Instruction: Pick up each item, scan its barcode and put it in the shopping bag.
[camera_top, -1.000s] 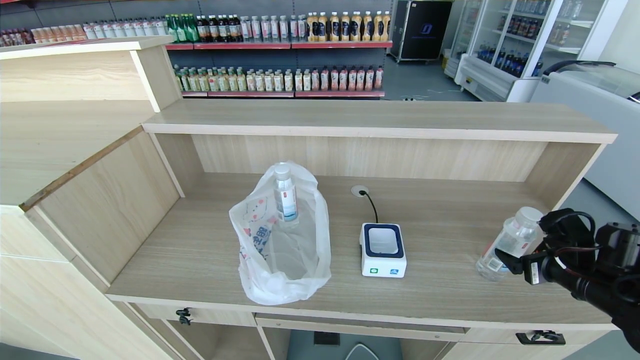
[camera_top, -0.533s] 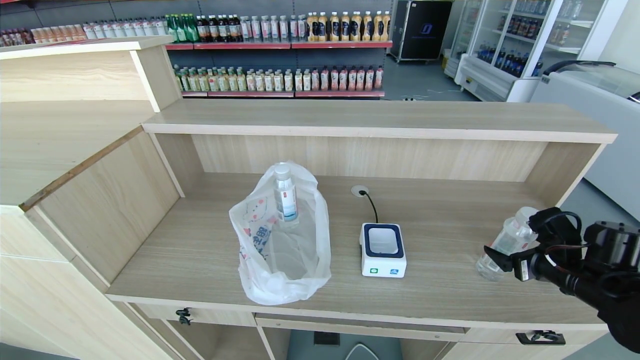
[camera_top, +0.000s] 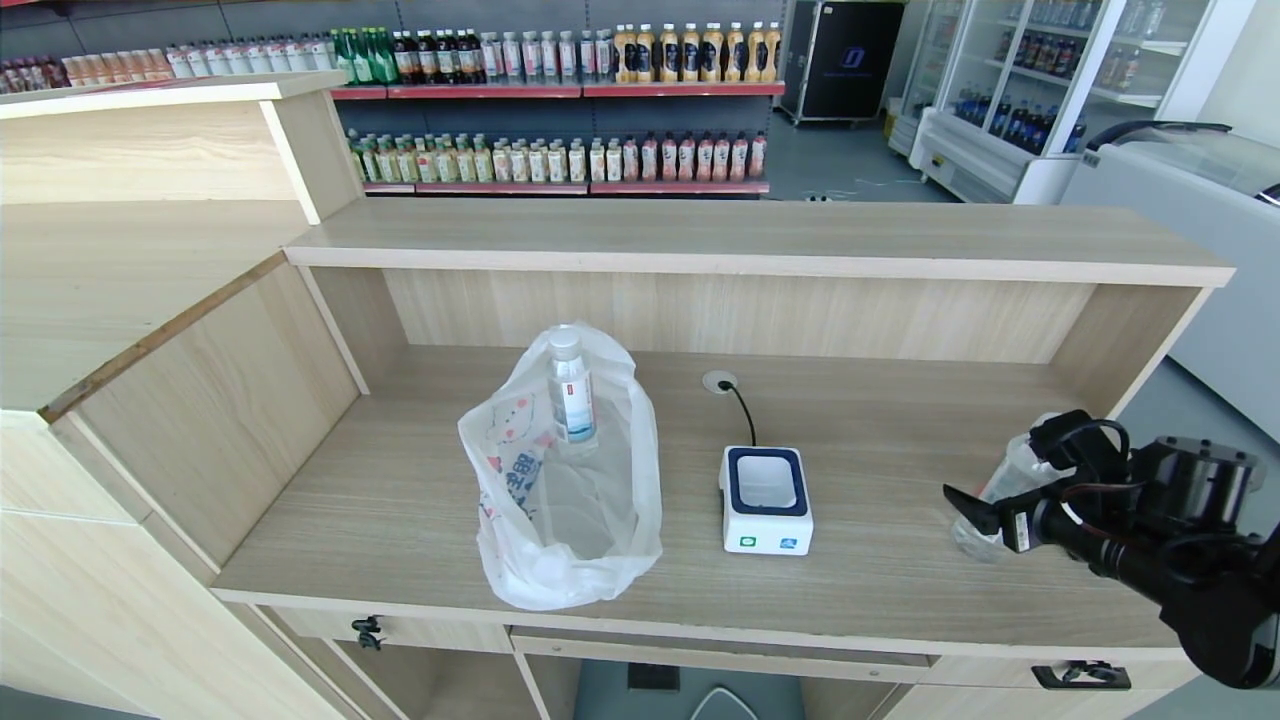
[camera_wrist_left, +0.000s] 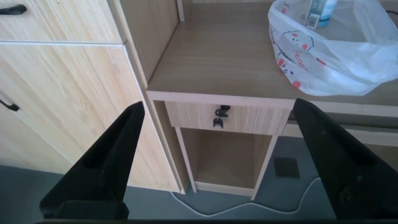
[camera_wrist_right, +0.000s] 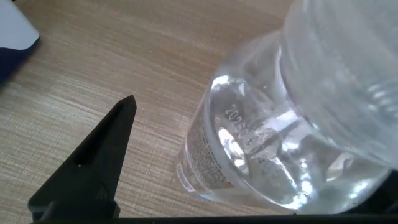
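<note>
The right gripper (camera_top: 990, 495) and its wrist cover much of the water bottle (camera_top: 1008, 472) at the surface's right end. The bag (camera_top: 515, 480) veils the base of the second bottle (camera_top: 570, 392), whose label print is too small to read.

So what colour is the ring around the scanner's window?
Dark blue, on the white barcode scanner; clearest in the head view.

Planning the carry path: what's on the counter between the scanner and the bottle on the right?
Nothing: in the head view the counter between the scanner and the bottle is bare wood.
</note>
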